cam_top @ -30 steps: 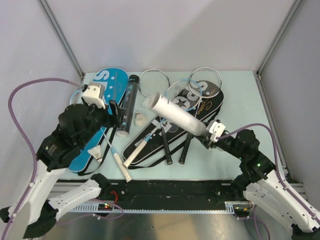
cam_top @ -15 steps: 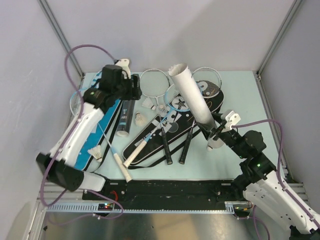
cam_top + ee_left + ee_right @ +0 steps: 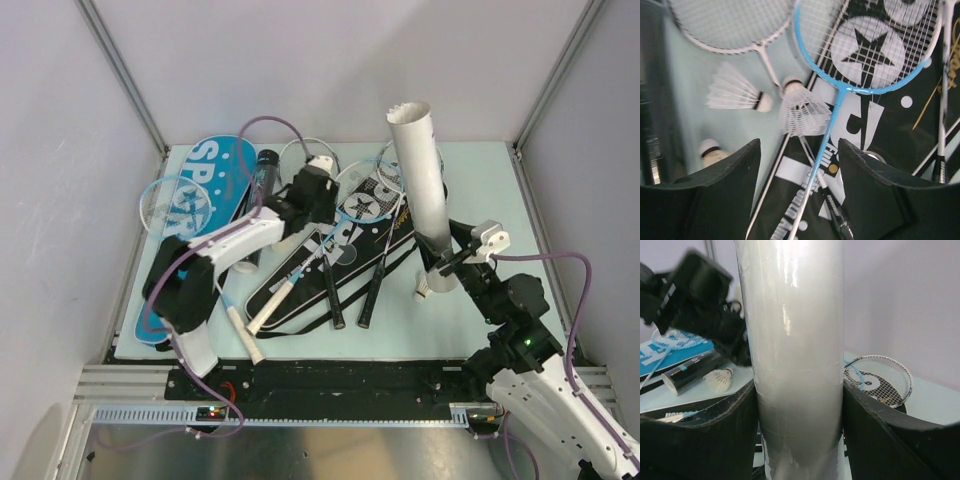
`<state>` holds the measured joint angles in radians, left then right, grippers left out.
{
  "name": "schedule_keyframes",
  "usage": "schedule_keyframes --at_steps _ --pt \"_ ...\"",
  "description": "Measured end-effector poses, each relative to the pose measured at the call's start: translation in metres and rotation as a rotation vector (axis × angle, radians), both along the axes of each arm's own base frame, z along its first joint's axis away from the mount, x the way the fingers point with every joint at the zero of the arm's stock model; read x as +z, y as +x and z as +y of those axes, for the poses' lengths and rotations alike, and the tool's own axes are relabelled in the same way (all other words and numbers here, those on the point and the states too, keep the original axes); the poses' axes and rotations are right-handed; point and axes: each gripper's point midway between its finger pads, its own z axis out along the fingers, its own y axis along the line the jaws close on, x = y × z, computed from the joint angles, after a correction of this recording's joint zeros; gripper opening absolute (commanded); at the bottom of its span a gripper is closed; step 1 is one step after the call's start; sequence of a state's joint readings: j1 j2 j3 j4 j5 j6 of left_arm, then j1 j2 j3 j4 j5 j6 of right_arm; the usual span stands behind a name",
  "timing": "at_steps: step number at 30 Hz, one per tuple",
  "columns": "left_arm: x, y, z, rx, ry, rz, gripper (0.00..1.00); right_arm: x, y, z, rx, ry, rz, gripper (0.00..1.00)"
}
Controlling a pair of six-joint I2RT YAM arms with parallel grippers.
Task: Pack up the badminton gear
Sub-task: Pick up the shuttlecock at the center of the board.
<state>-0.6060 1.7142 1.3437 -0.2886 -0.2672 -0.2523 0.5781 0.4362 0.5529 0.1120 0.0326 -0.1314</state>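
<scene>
I work in a robot lab cell, not a home. Plain pale wall panels [image 3: 330, 60] box in my mint-green table [image 3: 480, 180], with bare aluminium posts [image 3: 118, 70] at the corners. A slotted cable duct [image 3: 330, 414] lines the near edge, and purple cables [image 3: 545, 254] loop above it.

The table [image 3: 480, 175] is lit brightly and evenly from above; only short, soft shadows are cast beneath the rackets [image 3: 372, 290]. In the right wrist view a vertical streak of glare is spread down the white tube [image 3: 795, 315], and the left arm [image 3: 690, 295] is smeared by motion blur. In the left wrist view the shuttlecocks [image 3: 737, 95] are softened and the black tube [image 3: 650, 100] is blurred.
</scene>
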Motion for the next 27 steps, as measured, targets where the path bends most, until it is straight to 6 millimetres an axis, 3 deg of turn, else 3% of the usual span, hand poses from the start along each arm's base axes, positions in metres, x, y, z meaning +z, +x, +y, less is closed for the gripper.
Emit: schedule_keyframes --at_steps 3,8,22,27 --pt "-0.037 0.000 -0.017 -0.011 0.055 0.033 0.66 0.003 0.000 -0.005 -0.024 0.011 -0.006 0.43" --pt "-0.072 0.005 -0.011 0.027 0.104 0.078 0.63 0.006 -0.001 -0.011 -0.047 0.023 -0.015 0.42" --pt "-0.091 0.029 -0.008 0.106 0.109 0.065 0.42 0.006 0.000 -0.013 -0.061 0.026 -0.013 0.42" --pt "-0.100 0.036 0.002 0.126 0.114 0.080 0.35 0.004 0.001 -0.012 -0.060 0.023 -0.008 0.42"
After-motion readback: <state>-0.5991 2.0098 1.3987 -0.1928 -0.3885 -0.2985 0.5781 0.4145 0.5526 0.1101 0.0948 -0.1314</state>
